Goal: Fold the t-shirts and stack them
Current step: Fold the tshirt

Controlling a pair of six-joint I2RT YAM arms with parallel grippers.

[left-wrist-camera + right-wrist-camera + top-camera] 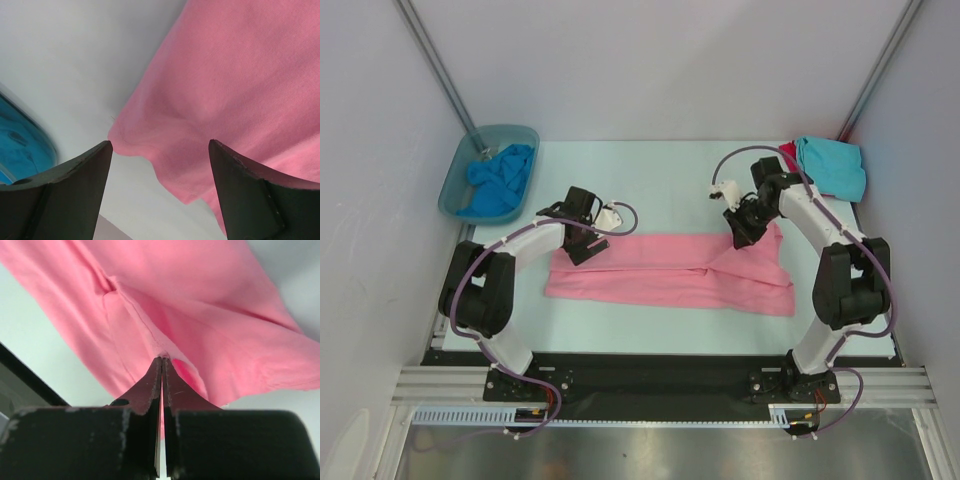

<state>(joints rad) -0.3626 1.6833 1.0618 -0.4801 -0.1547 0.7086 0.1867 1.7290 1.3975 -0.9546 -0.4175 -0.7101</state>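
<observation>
now, left claw (160,145): i'm hovering it apart over pink shirt (235,75)
right claw (161,360): i'm clamping pink shirt

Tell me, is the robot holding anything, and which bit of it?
The right gripper is pinched shut on the pink t-shirt, gripping a fold at its far edge. The left gripper is open and holds nothing.

We see 1 pink tee (670,272) folded into a long band at centre. A turquoise tee (832,167) touches a red tee (787,152) far right; a blue tee (500,182) lies crumpled far left.
</observation>
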